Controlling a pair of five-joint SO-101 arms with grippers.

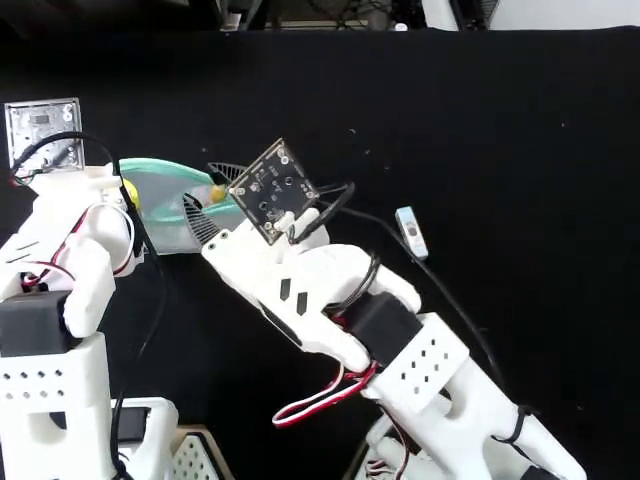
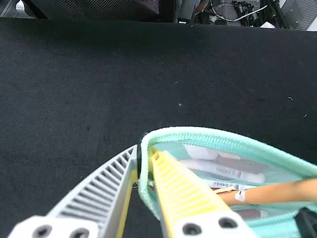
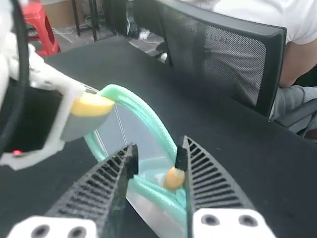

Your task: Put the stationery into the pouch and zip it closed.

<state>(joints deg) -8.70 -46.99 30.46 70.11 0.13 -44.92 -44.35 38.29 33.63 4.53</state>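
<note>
Gripping the left end of the mint-green pouch (image 1: 165,192), the left pincer (image 2: 143,153) is closed on the fabric rim. The zip edge is pinched between its grey finger (image 2: 101,186) and its yellow finger (image 2: 183,193). The pouch lies on the left part of the black table (image 1: 500,120), with its mouth open and its rim arching up from where it is held. White pens (image 2: 218,168) lie inside it.

To the right, the right pincer (image 3: 157,145) sits at the pouch's right end, over the open mouth. Its two black fingers are apart and clamp nothing. An orange pen (image 3: 173,178) reaches into the pouch, its end resting against the inner side of one black finger (image 3: 200,173). The other finger is clear of it. The near edge of the pouch runs under the gap between the fingers.

Farther right, a small white and blue item (image 1: 411,232) lies flat on the table just beyond the right arm, well apart from the pouch.
</note>
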